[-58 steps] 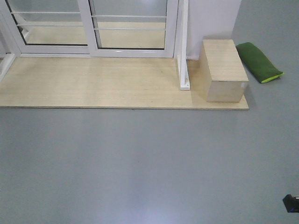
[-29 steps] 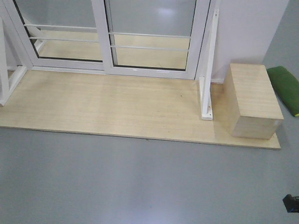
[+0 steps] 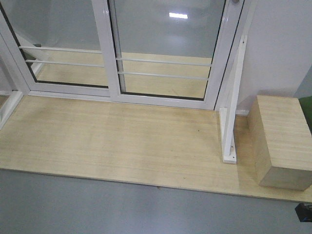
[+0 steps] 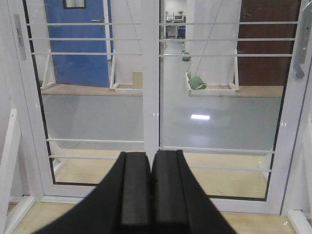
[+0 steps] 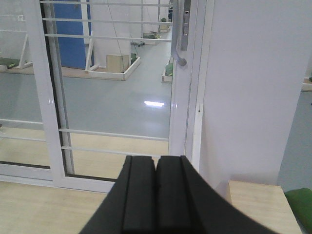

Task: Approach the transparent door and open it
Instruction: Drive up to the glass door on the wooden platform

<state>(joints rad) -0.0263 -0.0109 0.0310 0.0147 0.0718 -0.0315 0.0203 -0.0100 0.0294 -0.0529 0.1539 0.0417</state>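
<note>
The transparent door (image 3: 165, 46) is the right-hand glass panel in a glossy white frame with thin white bars. It stands shut ahead of me. Its curved grey-white handle (image 5: 176, 41) is on its right stile and also shows in the left wrist view (image 4: 300, 48); only its tip shows in the front view. My left gripper (image 4: 151, 161) is shut and empty, aimed at the middle stile between the two panels. My right gripper (image 5: 156, 163) is shut and empty, low and short of the door (image 5: 112, 92), below the handle.
A similar barred panel without a curved handle (image 3: 58, 44) stands to the left. A pale wooden platform (image 3: 112, 141) lies before the doors. A white bracing post (image 3: 231, 112), a wooden box (image 3: 282, 141) and a white wall (image 3: 278, 48) are to the right.
The view has moved forward and a little left. The doors and platform are larger and nearer, and the green cushion has slipped almost off the right edge.
</note>
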